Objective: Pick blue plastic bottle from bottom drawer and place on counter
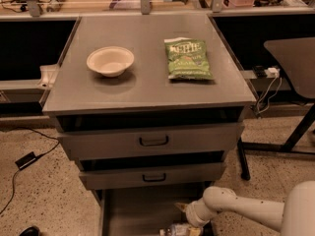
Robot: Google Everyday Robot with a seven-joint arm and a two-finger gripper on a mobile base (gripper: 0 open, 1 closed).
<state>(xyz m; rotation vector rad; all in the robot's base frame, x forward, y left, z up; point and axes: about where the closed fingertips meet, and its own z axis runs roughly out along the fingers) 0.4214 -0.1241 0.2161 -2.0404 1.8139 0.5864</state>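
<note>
in the bottom drawer (pixel 140 210), at the frame's lower edge, the gripper (pixel 189 219) sits right by the blue plastic bottle (pixel 173 230); it's open, not yet holding. best: grip mid-body, lift straight up, clear the upper drawers (pixel 152 141), then go to the counter (pixel 142 90).

1. Counter (pixel 147 85): flat grey cabinet top. A cream bowl (pixel 110 61) stands left of centre. A green chip bag (pixel 189 59) lies flat to its right, well apart.
2. Bottom drawer (pixel 140 208): open. The blue plastic bottle (pixel 178 229) lies at its front right, with the gripper (pixel 186 219) directly at it.
</note>
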